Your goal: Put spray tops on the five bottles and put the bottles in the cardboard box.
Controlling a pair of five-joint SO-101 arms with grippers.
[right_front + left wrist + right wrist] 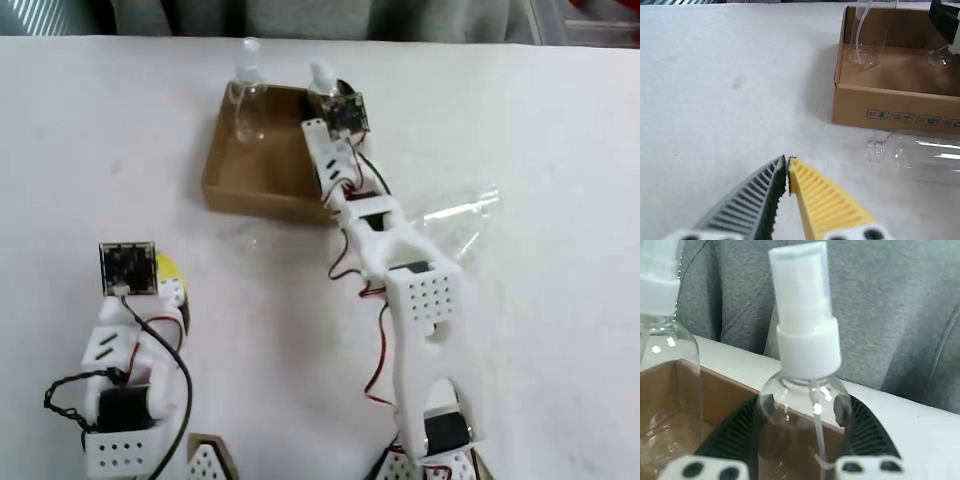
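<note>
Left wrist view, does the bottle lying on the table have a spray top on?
No, the lying bottle beside the cardboard box shows a bare, open threaded neck.

White counter (100, 130), matte, plain. Faint grey smudge (736, 82) on surface left of box.

Cardboard box (258, 197) sits flat on counter toward far edge, open top up.

Uncapped bottle (925, 157), clear, lies on side on counter just beside box's near wall, open neck pointing left; in high view it lies just below box (455, 225).

Left arm base (120, 450) and right arm base (440, 435) at near edge.
</note>
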